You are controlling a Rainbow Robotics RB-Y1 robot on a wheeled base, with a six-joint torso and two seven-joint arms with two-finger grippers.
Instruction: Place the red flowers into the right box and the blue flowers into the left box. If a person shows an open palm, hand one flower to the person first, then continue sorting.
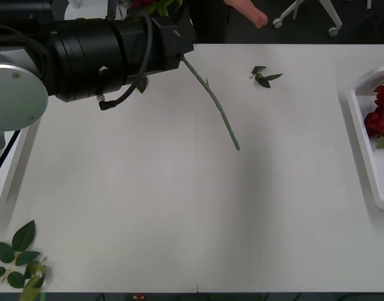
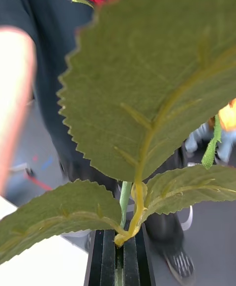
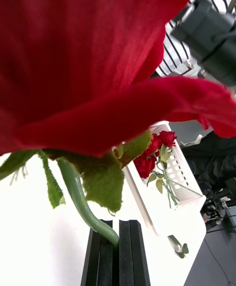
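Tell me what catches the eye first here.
A thick black arm reaches from the left to the table's far edge, a red rose's long stem dangling below it. In the left wrist view the left gripper is shut on a red rose looming close; the right box at the right edge holds more red roses.

Shallow white plastic right box [image 1: 367, 135] at desk's [image 1: 179, 207] right edge, deep-red artificial roses [image 1: 378, 116] inside. Loose green leaf sprig [image 1: 264, 76] far-centre; leaf cluster [image 1: 17, 260] near-left corner. Thin green rose stem [image 1: 215, 105] slants over desk from far left.
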